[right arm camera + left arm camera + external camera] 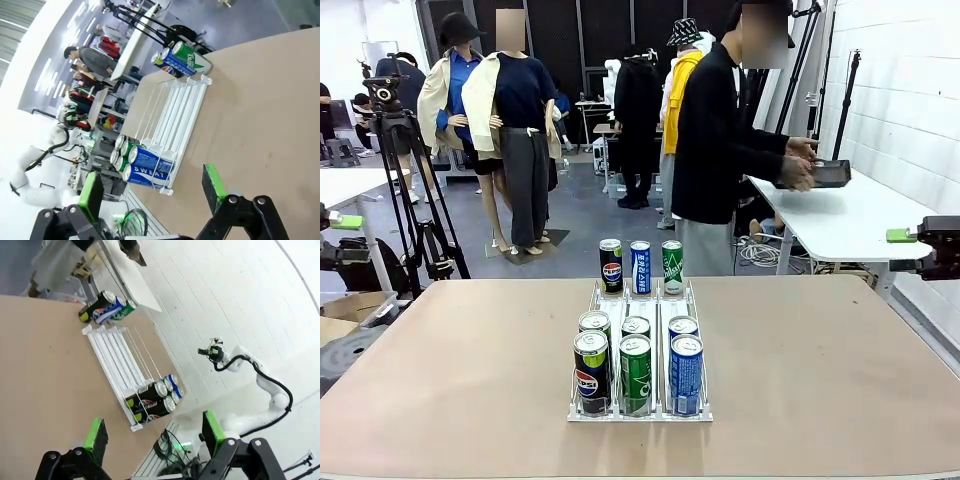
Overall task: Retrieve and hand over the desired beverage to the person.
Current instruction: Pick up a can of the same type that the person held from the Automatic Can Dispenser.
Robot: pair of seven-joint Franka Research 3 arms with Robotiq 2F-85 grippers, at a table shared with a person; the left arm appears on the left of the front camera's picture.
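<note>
Left claw [154, 432]: fingers spread wide, nothing between the green pads [95, 436]; it hangs out past the table's 9 o'clock side, clear of every can.
Right claw [152, 190]: spread just as wide, gripping nothing; it hangs out past the 3 o'clock side.
Table [840, 380]: tan top.
Rack [640, 413]: white, three lanes, at the middle of the table, lanes running from 6 to 12 o'clock.
Front row: upright at the rack's 6 o'clock end; near Pepsi can [591, 372] in the 9 o'clock lane, near green can [636, 374] in the middle lane, near blue can [686, 374] in the 3 o'clock lane.
Second row [636, 328]: three more cans, one close behind each front can.
Far row: upright side by side at the rack's 12 o'clock end; far Pepsi can [611, 265], far blue can [640, 267], far green can [672, 266]; whether they stand on the rack or just past it is unclear.
Person [720, 150]: stands beyond the far edge at about 1 o'clock, turned side-on toward 3 o'clock, well apart from the cans.
Hands [798, 160]: both at a black tray [830, 175] on a white side table [840, 220].
</note>
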